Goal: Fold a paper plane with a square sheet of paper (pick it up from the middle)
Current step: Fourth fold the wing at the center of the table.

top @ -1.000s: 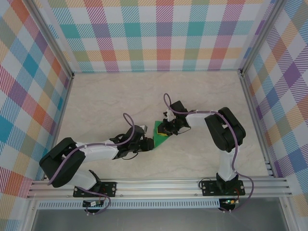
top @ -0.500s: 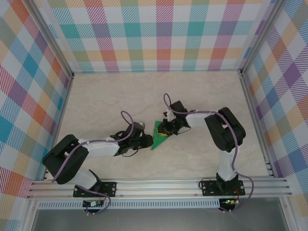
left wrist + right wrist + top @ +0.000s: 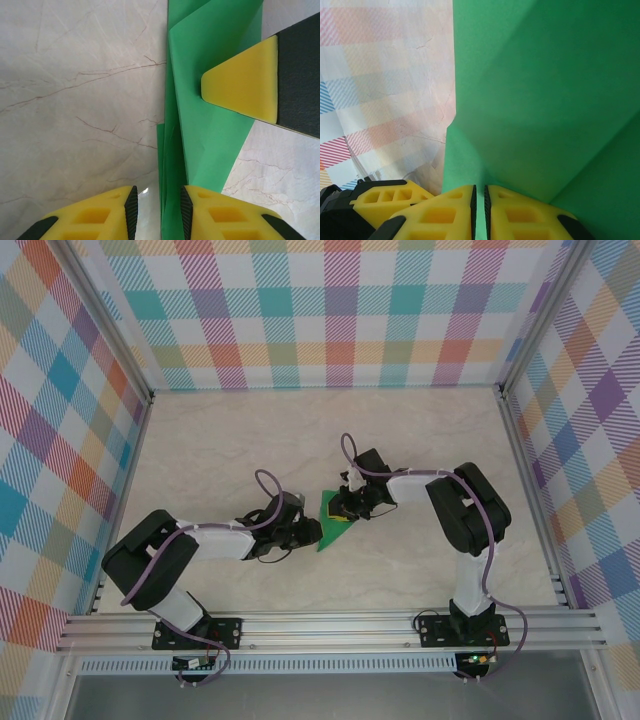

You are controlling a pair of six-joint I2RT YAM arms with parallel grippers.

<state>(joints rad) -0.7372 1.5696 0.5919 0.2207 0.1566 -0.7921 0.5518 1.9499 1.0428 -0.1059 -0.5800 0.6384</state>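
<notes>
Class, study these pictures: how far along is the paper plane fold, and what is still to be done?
Done: the square sheet of paper is already creased into a narrow, layered triangle. In hand: the right gripper is shut on it, while the left gripper, jaws apart, has the folded edge sitting in its gap. Left: no wings or finished dart shape show yet, so further lengthwise folds probably remain.

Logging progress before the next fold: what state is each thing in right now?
paper: folded into a narrow creased wedge, lying on the table.
left gripper: open, with the paper's folded edge at its gap.
right gripper: shut on the paper.
</notes>
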